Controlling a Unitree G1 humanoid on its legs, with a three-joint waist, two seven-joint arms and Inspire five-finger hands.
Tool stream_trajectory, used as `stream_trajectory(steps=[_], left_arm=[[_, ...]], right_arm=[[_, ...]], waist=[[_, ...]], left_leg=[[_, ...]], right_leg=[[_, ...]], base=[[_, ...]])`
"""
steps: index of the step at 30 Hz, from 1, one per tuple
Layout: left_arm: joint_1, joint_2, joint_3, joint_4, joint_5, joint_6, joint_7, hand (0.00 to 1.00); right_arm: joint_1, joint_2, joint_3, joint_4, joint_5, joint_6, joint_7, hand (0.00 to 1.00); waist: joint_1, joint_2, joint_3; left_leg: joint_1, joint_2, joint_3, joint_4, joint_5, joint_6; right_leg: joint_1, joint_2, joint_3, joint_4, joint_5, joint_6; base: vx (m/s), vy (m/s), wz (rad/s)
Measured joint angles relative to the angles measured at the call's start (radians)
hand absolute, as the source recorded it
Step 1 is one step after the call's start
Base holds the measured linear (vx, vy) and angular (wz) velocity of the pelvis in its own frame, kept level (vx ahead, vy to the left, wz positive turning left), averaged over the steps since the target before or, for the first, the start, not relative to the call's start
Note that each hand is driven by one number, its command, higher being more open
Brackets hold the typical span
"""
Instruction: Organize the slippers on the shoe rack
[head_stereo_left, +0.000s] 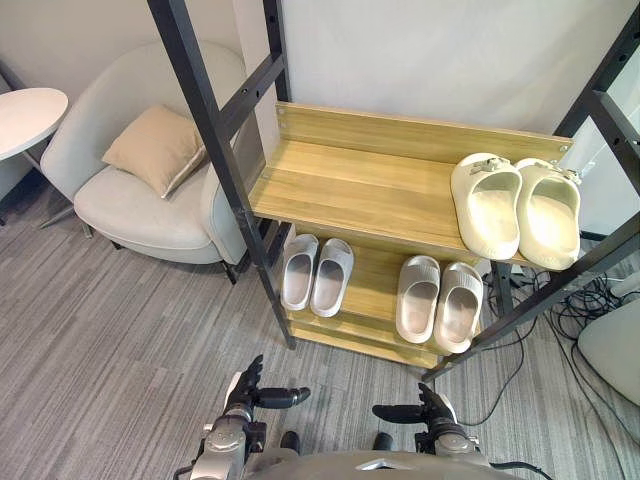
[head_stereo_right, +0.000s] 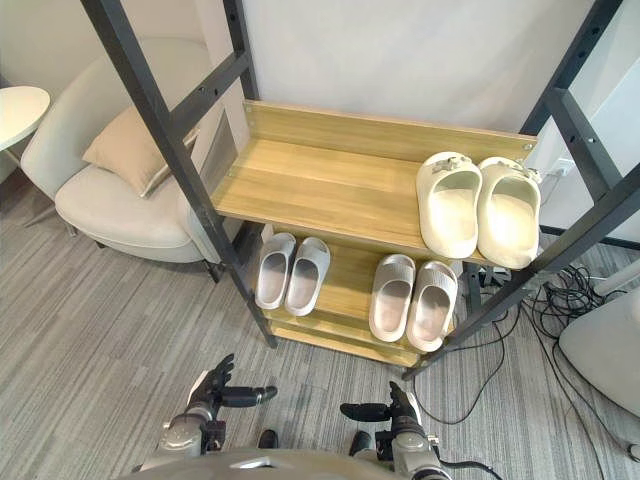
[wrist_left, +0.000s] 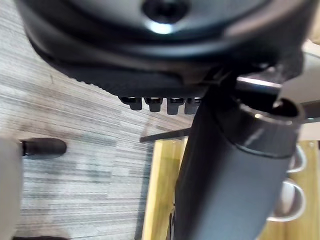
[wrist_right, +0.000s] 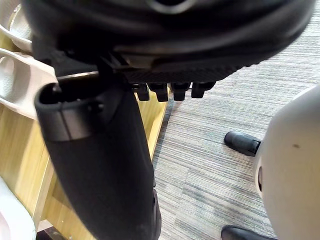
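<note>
The shoe rack (head_stereo_left: 350, 185) has wooden shelves in a black frame. A cream pair of slippers (head_stereo_left: 515, 205) lies at the right end of its upper shelf. On the lower shelf (head_stereo_left: 372, 280) a pale grey pair (head_stereo_left: 315, 272) sits at the left and a beige-grey pair (head_stereo_left: 438, 300) at the right, all toes inward. My left hand (head_stereo_left: 250, 395) and right hand (head_stereo_left: 428, 408) hang low over the carpet in front of the rack, both open and holding nothing. Past the thumb in the left wrist view, grey slippers (wrist_left: 290, 200) peek out.
A light grey armchair (head_stereo_left: 140, 210) with a tan cushion (head_stereo_left: 155, 148) stands left of the rack, beside a white round table (head_stereo_left: 25, 115). Cables (head_stereo_left: 590, 300) lie on the floor at the right, near a white rounded object (head_stereo_left: 615, 350). Grey carpet (head_stereo_left: 120, 350) stretches in front.
</note>
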Motion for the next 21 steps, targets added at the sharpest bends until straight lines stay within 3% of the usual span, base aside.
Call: stream_trajectory(steps=[8, 12, 15, 16, 17, 19, 21], left_arm=[[-0.007, -0.036, 0.108, 0.117, 0.019, -0.006, 0.060, 1.00], [-0.042, -0.043, 0.146, 0.143, 0.019, -0.009, 0.070, 1.00], [-0.076, -0.051, 0.147, 0.153, 0.019, -0.014, 0.075, 1.00], [-0.077, -0.058, 0.150, 0.150, 0.019, -0.015, 0.079, 1.00], [-0.077, -0.058, 0.154, 0.144, 0.017, -0.017, 0.092, 1.00], [-0.073, -0.058, 0.155, 0.124, 0.017, -0.018, 0.105, 1.00], [-0.075, -0.063, 0.166, 0.110, 0.017, -0.021, 0.110, 1.00]], right_arm=[[-0.004, 0.011, -0.032, 0.003, 0.000, -0.001, 0.000, 1.00], [-0.040, 0.011, -0.032, 0.014, 0.000, -0.004, -0.003, 1.00], [-0.068, 0.014, -0.031, 0.009, 0.000, -0.005, -0.008, 1.00], [-0.068, 0.019, -0.031, 0.005, -0.001, -0.004, -0.008, 1.00], [-0.065, 0.025, -0.031, -0.005, -0.001, -0.003, -0.011, 1.00], [-0.061, 0.035, -0.031, -0.021, 0.000, -0.010, -0.013, 1.00], [-0.075, 0.055, -0.026, -0.045, 0.000, -0.028, -0.013, 1.00]], waist=[[0.012, -0.003, 0.009], [0.015, -0.005, 0.053], [0.023, -0.002, 0.090], [0.026, -0.003, 0.095], [0.034, -0.013, 0.094], [0.056, -0.018, 0.091], [0.079, -0.034, 0.081]], left_leg=[[0.013, 0.003, 0.078, 0.015, -0.027, 0.003], [-0.041, 0.011, 0.106, 0.146, -0.094, 0.008], [-0.133, 0.014, 0.084, 0.246, -0.112, 0.029], [-0.138, 0.010, 0.075, 0.247, -0.113, 0.031], [-0.157, -0.011, 0.032, 0.267, -0.109, 0.027], [-0.168, -0.016, 0.009, 0.271, -0.100, 0.015], [-0.206, -0.023, 0.001, 0.294, -0.085, -0.003]], right_leg=[[-0.023, 0.004, 0.086, 0.001, 0.009, 0.003], [-0.081, -0.002, 0.124, 0.101, -0.022, 0.003], [-0.195, -0.035, 0.138, 0.300, -0.092, 0.022], [-0.215, -0.048, 0.150, 0.385, -0.156, 0.021], [-0.244, -0.082, 0.164, 0.665, -0.291, 0.027], [-0.215, -0.082, 0.181, 0.755, -0.334, 0.035], [-0.193, -0.084, 0.231, 0.729, -0.392, 0.061]], base=[[0.01, 0.040, -0.30], [-0.01, 0.047, -0.29], [-0.08, 0.021, 0.18], [-0.07, -0.117, 0.70], [-0.05, -0.146, 0.70], [-0.03, -0.135, 0.51], [-0.08, -0.186, 0.23]])
